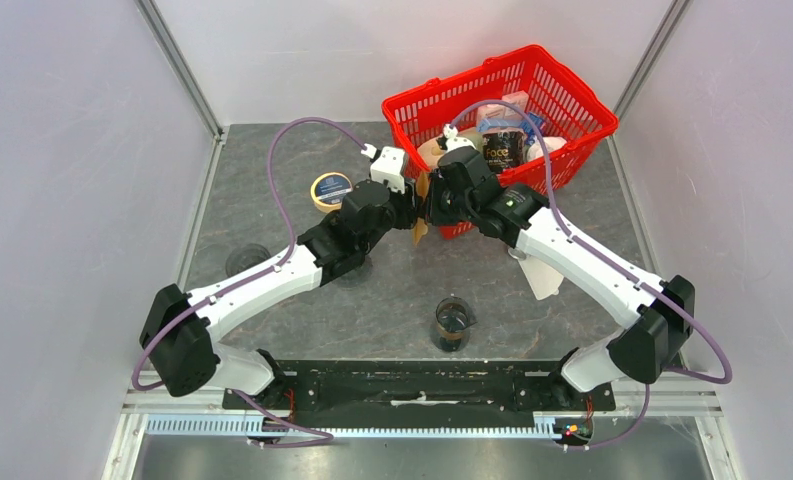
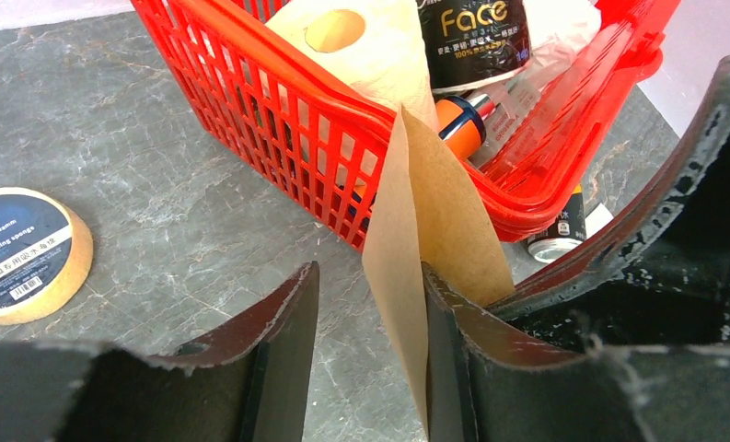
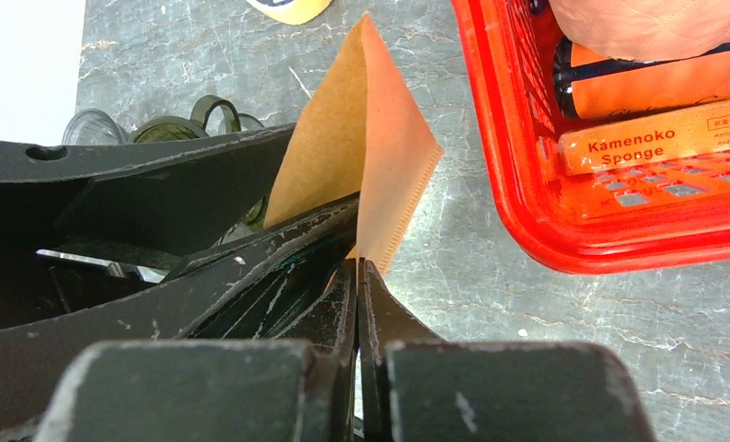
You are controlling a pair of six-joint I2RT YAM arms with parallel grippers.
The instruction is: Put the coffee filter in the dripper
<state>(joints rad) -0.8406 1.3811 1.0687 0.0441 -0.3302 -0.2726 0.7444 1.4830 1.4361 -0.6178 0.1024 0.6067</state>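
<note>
A brown paper coffee filter (image 3: 379, 157) is held upright between the 2 tools, just beside the red basket (image 2: 278, 74). It is pinched along its crimped seam by the right gripper (image 3: 358, 276), whose jaws are closed tight on the lower edge. The left gripper (image 2: 370, 276) is presented from the opposite side with its 2 fingers parted to a narrow gap. 1 wall of the filter is seen lying against the inner face of 1 finger (image 2: 444, 350), while the other finger stands clear of it. The dripper is not yet reached: 2 glassy vessels are seen well apart from both tools, 1 tinted (image 1: 247, 260) back along the left forearm and 1 (image 1: 452, 325) back toward the arm bases. Which of them is the dripper cannot be told. The filter is judged very light, thin and limp, easily creased or torn, and liable to slip from smooth pads. The stiffer crimped seam is judged the soundest place to be gripped, with the cone opened by a gentle pull on 1 wall rather than a squeeze across the body.
</note>
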